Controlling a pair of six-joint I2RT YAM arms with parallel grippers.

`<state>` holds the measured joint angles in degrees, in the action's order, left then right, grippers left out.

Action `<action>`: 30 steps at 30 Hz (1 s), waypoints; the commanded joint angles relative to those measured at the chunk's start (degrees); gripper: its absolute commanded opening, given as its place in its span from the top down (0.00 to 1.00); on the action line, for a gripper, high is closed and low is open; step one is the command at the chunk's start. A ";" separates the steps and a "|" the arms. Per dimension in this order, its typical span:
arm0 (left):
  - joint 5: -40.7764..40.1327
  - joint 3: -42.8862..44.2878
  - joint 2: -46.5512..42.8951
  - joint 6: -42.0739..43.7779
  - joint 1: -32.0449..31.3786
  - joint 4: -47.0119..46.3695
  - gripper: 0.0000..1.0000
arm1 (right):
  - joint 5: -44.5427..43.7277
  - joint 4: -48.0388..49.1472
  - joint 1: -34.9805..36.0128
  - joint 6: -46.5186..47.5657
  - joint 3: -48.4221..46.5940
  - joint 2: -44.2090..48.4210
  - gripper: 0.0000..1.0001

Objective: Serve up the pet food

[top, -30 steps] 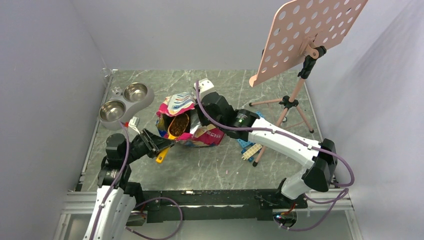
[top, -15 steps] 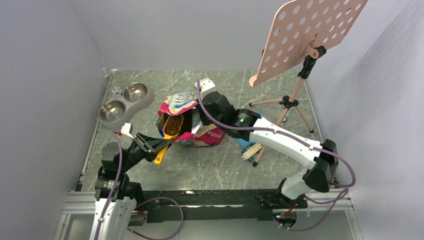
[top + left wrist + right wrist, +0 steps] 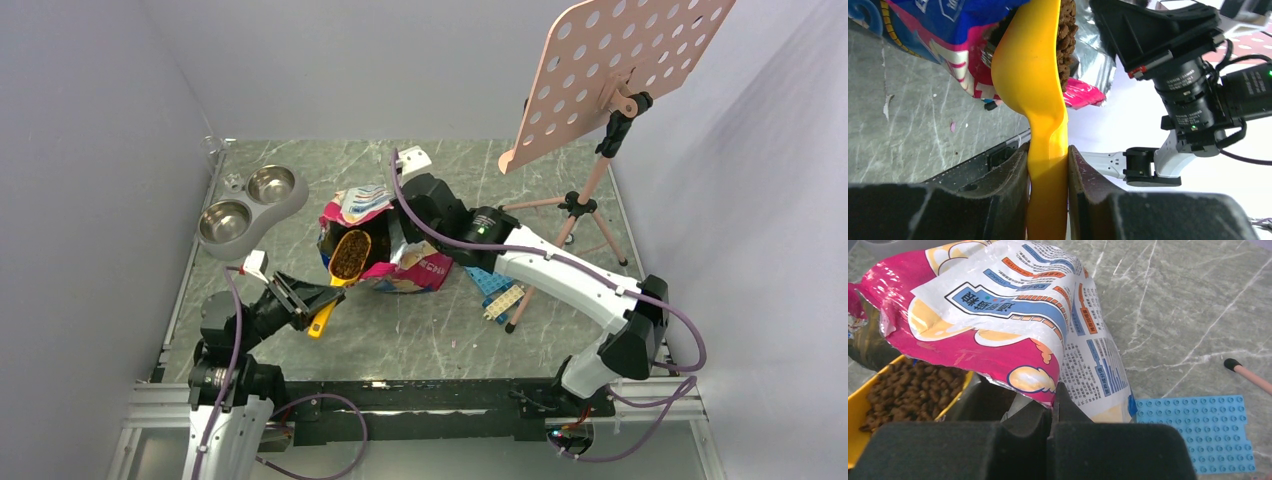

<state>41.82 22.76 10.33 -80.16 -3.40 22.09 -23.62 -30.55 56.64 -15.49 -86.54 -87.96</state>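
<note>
The pink cartoon-printed pouch [image 3: 400,262] lies open mid-table. My left gripper [image 3: 318,298] is shut on the handle of the orange-yellow scoop [image 3: 345,262], whose bowl, heaped with dark-brown pet food [image 3: 349,256], sits just out of the pouch mouth. In the left wrist view the scoop [image 3: 1040,90] stands between my pads with kibble [image 3: 1067,30] on its edge. My right gripper [image 3: 398,232] is shut on the pouch's torn rim [image 3: 1048,390]; the loaded scoop [image 3: 908,390] shows at its left. The twin steel bowls [image 3: 245,205] stand at the far left.
A pink perforated music stand [image 3: 620,60] on a tripod [image 3: 575,205] stands at the right. Blue building plates [image 3: 495,285] lie by the pouch, also seen in the right wrist view [image 3: 1198,430]. Grey walls close in both sides.
My left gripper has raised the loaded scoop a little at the pouch mouth. My right gripper has shifted slightly, still holding the pouch rim.
</note>
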 commanded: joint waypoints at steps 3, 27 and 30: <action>1.70 -0.60 -3.78 -6.03 0.06 -7.76 1.00 | -4.02 -1.95 -1.76 -1.72 -3.08 1.06 1.00; -1.89 5.15 -3.29 -10.27 0.06 -15.45 1.00 | -10.56 -10.34 -7.55 -7.89 -5.99 -2.68 1.00; -5.54 6.40 -1.61 -9.27 0.06 -18.72 1.00 | -9.70 -9.11 -7.77 -6.81 -4.33 -1.40 1.00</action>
<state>41.65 25.52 6.87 -88.01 -3.40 11.35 -28.64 -37.71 49.89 -23.14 -91.29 -91.94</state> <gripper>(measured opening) 0.322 0.008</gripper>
